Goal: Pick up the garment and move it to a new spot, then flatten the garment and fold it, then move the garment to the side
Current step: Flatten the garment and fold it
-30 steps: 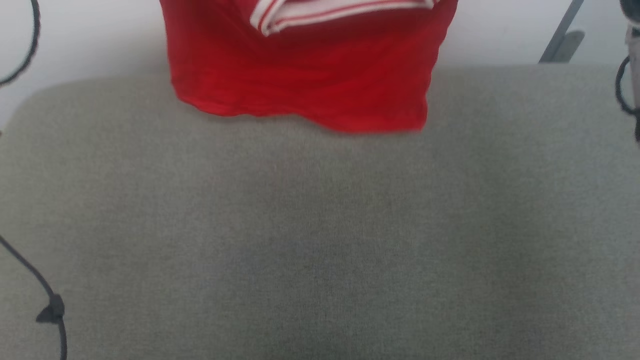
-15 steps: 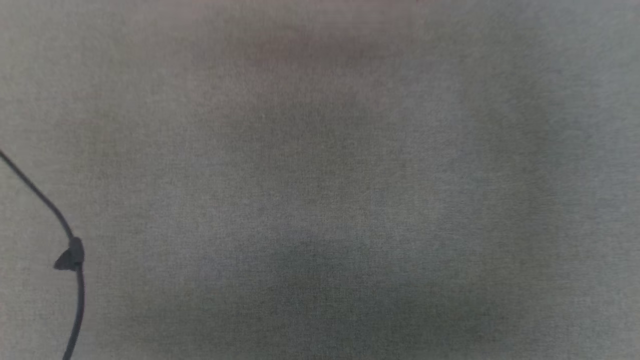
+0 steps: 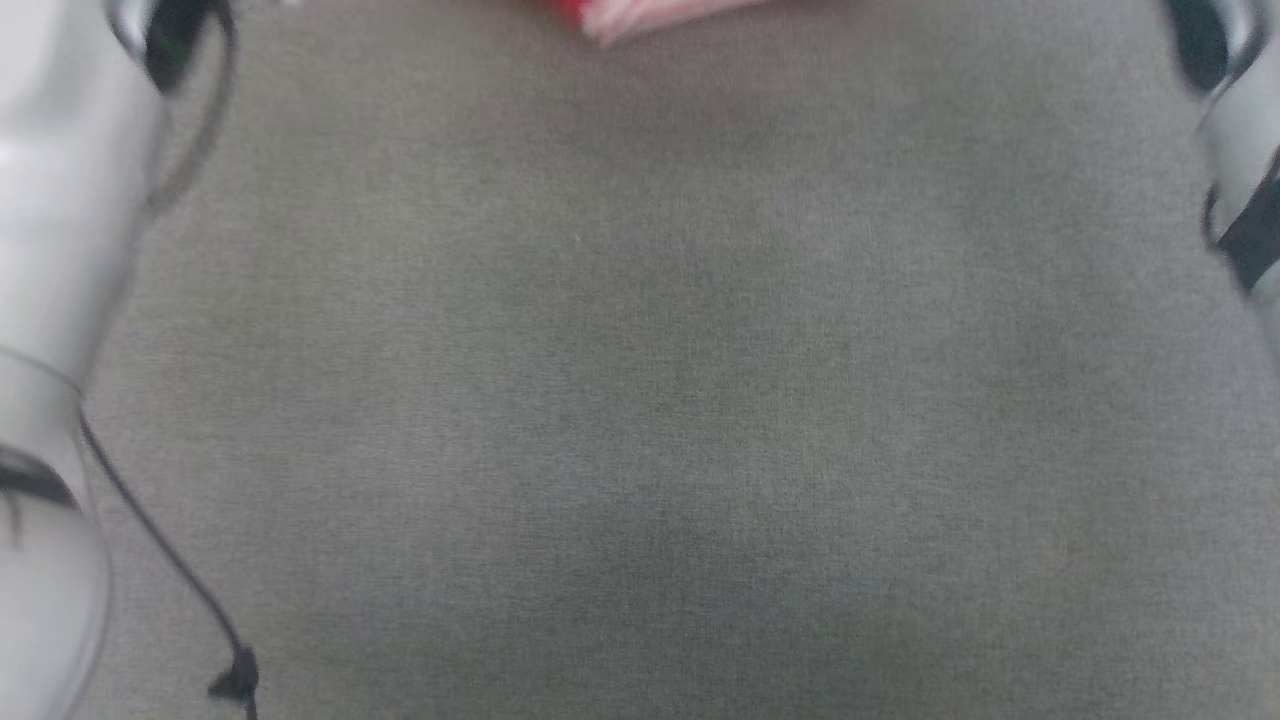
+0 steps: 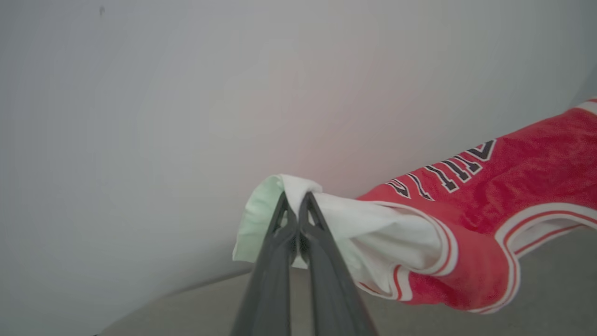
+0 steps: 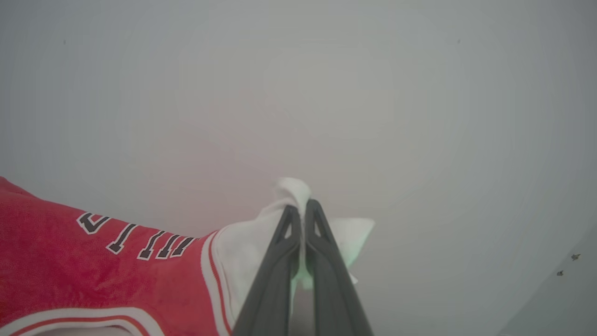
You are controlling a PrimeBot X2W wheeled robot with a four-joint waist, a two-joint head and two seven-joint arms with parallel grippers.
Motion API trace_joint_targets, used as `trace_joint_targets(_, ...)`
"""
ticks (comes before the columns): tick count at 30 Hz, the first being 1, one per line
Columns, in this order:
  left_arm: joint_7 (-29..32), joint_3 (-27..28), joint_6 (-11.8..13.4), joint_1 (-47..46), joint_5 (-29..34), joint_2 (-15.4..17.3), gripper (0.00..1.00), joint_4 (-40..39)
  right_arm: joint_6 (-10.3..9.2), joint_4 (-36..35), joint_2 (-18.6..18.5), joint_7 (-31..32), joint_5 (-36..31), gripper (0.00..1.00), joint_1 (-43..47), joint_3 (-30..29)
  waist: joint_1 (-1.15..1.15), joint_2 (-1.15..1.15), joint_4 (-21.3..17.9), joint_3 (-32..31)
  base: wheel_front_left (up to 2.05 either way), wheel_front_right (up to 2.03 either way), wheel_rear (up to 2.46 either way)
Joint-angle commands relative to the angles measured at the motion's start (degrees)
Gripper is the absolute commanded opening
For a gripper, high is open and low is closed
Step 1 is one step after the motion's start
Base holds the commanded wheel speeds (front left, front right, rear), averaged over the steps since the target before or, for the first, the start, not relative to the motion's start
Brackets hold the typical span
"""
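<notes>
1. Your left gripper (image 4: 295,199) is clamped on one white sleeve of the garment (image 4: 489,186); your right gripper (image 5: 302,206) pinches the other.
2. It hangs stretched between them, with a sliver at the head view's top centre.
3. Lower both arms evenly, hem first, onto the grey surface (image 3: 640,400), holding tension so it lands flat.

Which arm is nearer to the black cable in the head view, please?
Left. The left arm runs down the left edge, right beside the cable; the right arm is far across, at the upper right edge.
</notes>
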Motion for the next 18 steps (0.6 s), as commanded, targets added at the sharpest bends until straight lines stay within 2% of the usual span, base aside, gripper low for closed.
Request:
trace_joint_targets(1,0.91,-0.42,-0.07,2.41,-1.57,0.38,0.00,-0.66,0.01,-0.28,-0.41,1.16,1.78,0.00,2.05,0.87,0.00,0.00,0.55,-1.32,0.00,0.00,0.00)
trace_joint_targets(6,5.24,-3.31,-0.09,11.38,-5.60,2.70,0.00,-5.52,0.01,-4.54,-3.07,7.36,10.04,0.00,10.28,6.12,0.00,0.00,1.21,-3.81,0.00,0.00,0.00)
trace_joint_targets(12,9.95,-5.64,-0.10,20.25,-9.76,6.32,0.00,-10.67,0.01,-13.49,-9.02,16.46,18.19,0.00,20.17,12.02,0.00,0.00,1.36,-6.75,0.00,0.00,0.00)
trace_joint_targets(18,14.03,-6.54,-0.09,28.97,-13.05,9.71,0.00,-15.18,0.01,-22.75,-14.33,22.91,24.30,0.00,30.51,14.10,0.00,0.00,0.86,-9.79,0.00,0.00,0.00)
